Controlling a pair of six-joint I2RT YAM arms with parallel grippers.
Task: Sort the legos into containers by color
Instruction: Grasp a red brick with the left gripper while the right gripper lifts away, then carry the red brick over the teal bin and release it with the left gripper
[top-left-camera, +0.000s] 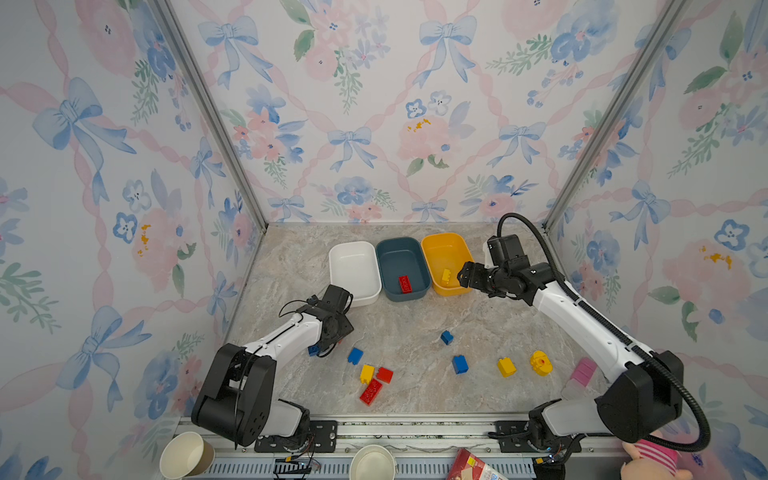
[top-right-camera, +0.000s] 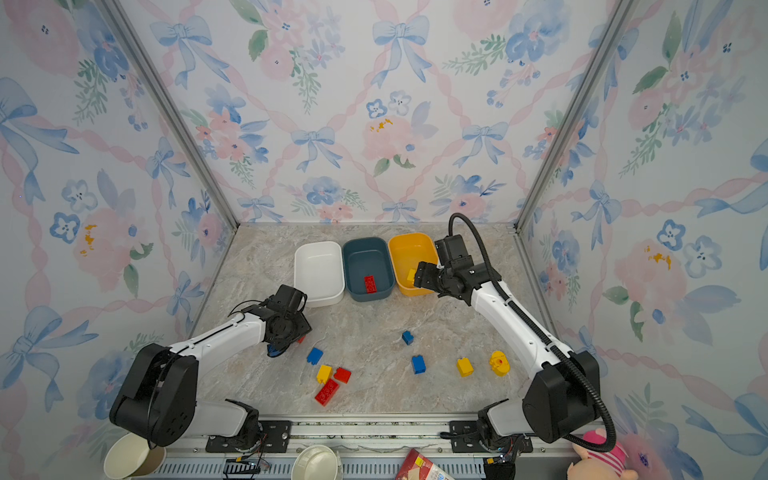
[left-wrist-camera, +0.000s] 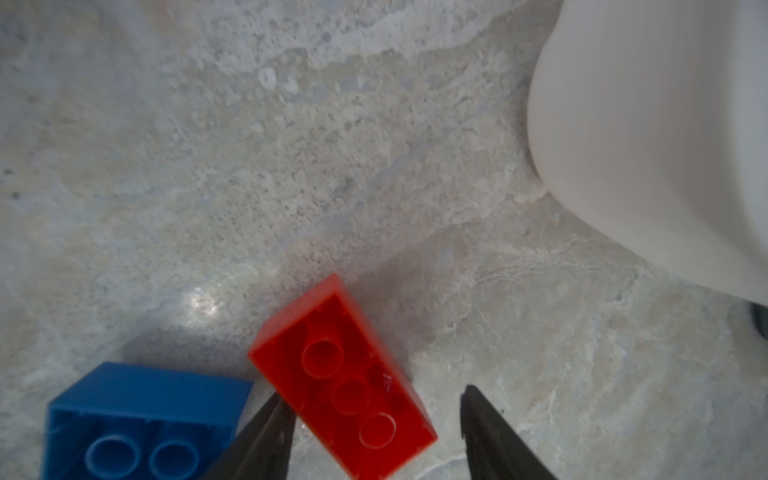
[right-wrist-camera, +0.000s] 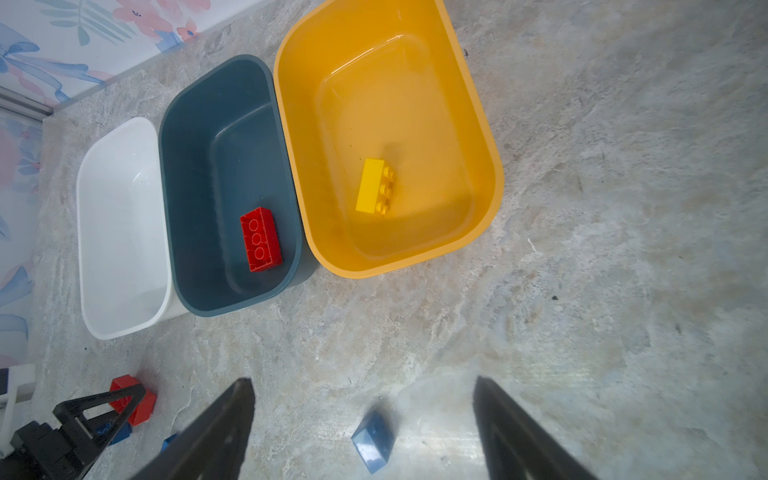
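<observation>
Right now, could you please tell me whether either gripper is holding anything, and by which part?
Nothing is held. The left gripper stands open astride the red brick, not closed on it; the right gripper is open and empty.

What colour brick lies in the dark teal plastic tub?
A red brick; right wrist view shows best.

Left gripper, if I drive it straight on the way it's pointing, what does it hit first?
Probably the red brick, lying between the open jaws of the left gripper; depth is hard to judge.
</observation>
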